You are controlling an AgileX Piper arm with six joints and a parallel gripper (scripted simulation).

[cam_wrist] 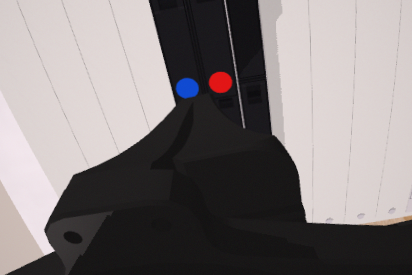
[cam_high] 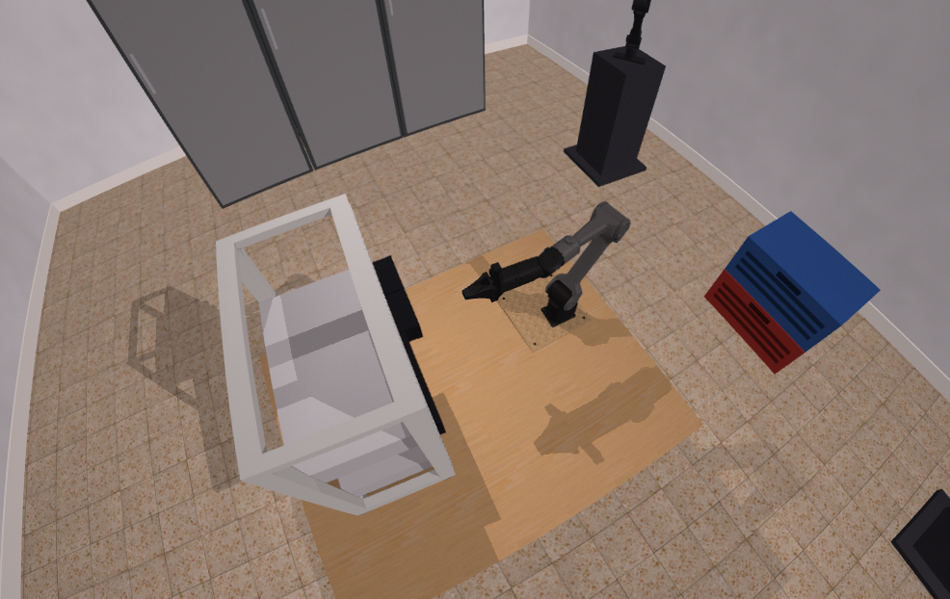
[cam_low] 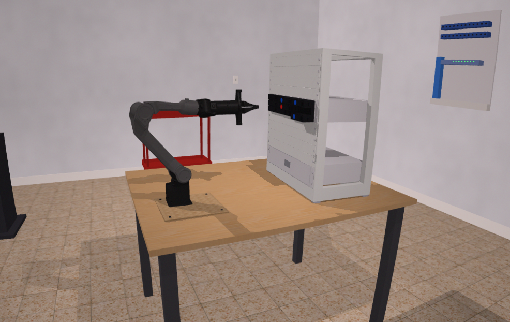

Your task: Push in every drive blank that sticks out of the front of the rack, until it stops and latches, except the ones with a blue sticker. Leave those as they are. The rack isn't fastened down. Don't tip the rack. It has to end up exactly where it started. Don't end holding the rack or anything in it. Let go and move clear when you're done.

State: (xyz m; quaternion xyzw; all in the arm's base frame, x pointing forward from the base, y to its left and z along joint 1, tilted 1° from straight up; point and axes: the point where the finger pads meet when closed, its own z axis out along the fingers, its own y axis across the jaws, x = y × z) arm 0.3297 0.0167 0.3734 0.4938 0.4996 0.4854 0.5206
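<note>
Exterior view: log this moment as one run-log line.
end effector: shut, empty | aim: level, facing black drive blanks | contact: none, gap visible | rack: upright on table

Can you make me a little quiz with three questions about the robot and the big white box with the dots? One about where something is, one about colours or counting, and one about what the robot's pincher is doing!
1. Where does the rack stand?
A. on the floor
B. on the wooden table
C. on the red cart

2. How many red stickers show on the black drive blanks?
A. one
B. three
C. none

3. How is the gripper right now?
A. wide open
B. squeezing a blank
C. shut, holding nothing

Answers:
1. B, since the exterior view shows the rack's foot resting on the table near its far edge.
2. A, since there is just one red sticker, next to a blue sticker, with more blue ones further along.
3. C, since the fingers meet in a point aimed at the blanks, with a gap of air before the rack.
</note>
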